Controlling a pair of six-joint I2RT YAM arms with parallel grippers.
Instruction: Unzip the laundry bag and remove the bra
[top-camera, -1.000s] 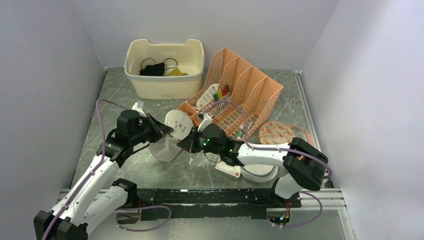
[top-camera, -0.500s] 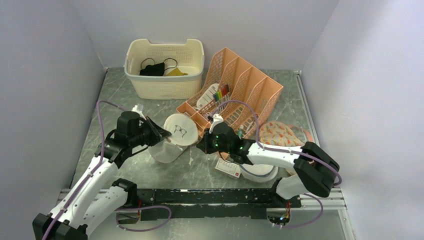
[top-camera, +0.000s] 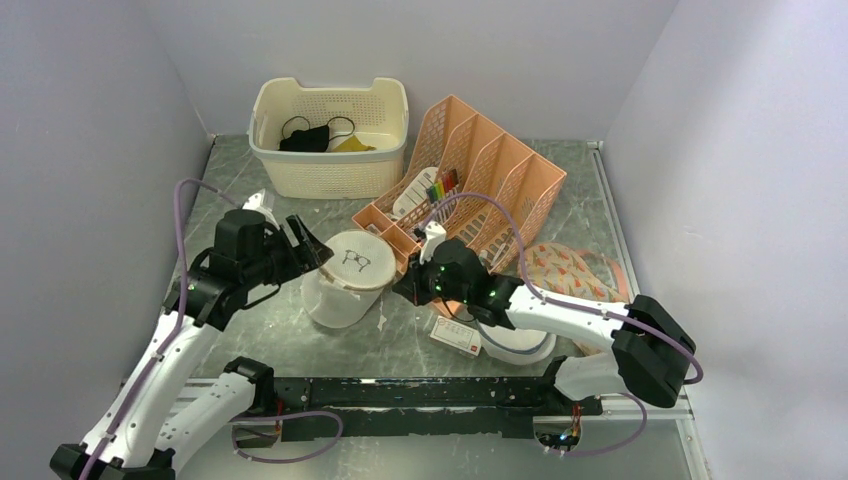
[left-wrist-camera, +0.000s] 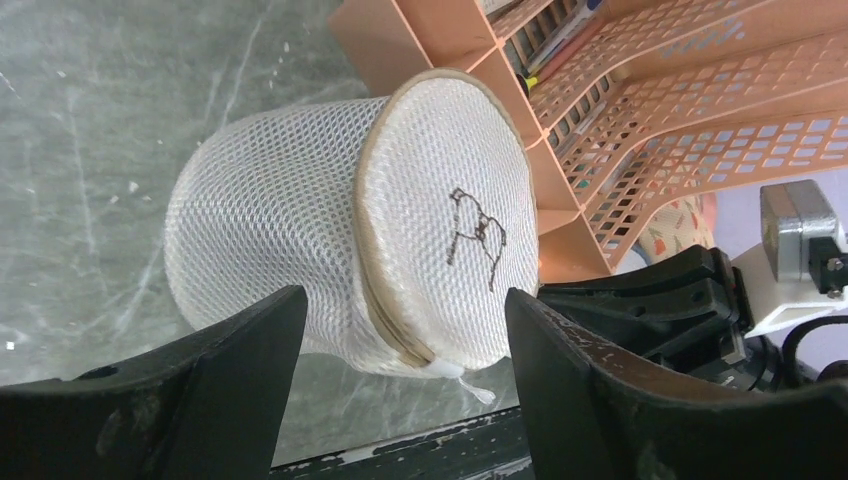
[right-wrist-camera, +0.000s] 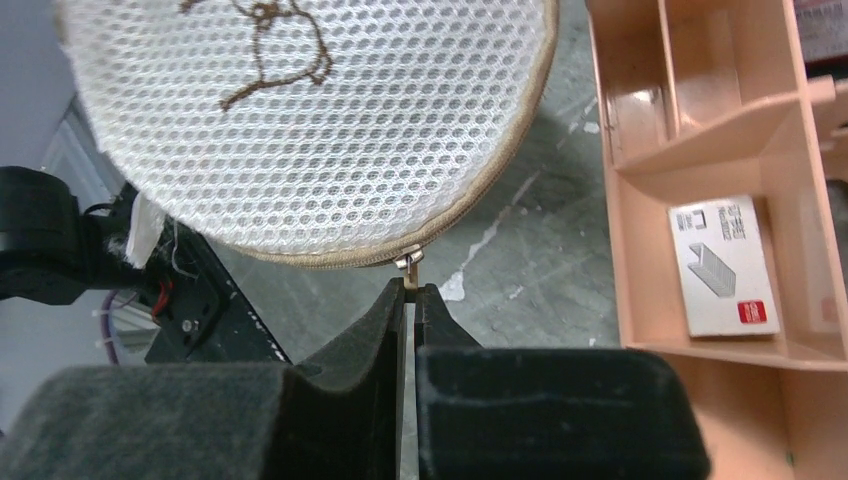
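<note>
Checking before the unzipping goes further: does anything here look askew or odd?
The laundry bag leans toward the orange file rack, its lid tilted. The right gripper pinches the zipper pull, but the left gripper stands open around the bag without gripping it, so nothing steadies it.

- No words or numbers are legible in any of my views.
- Laundry bag (left-wrist-camera: 440, 230) lid: a brown stitched motif, no lettering.
- Small box (right-wrist-camera: 722, 265), three o'clock, in the peach tray (right-wrist-camera: 690, 140): the print on its red label is too small to read.
</note>
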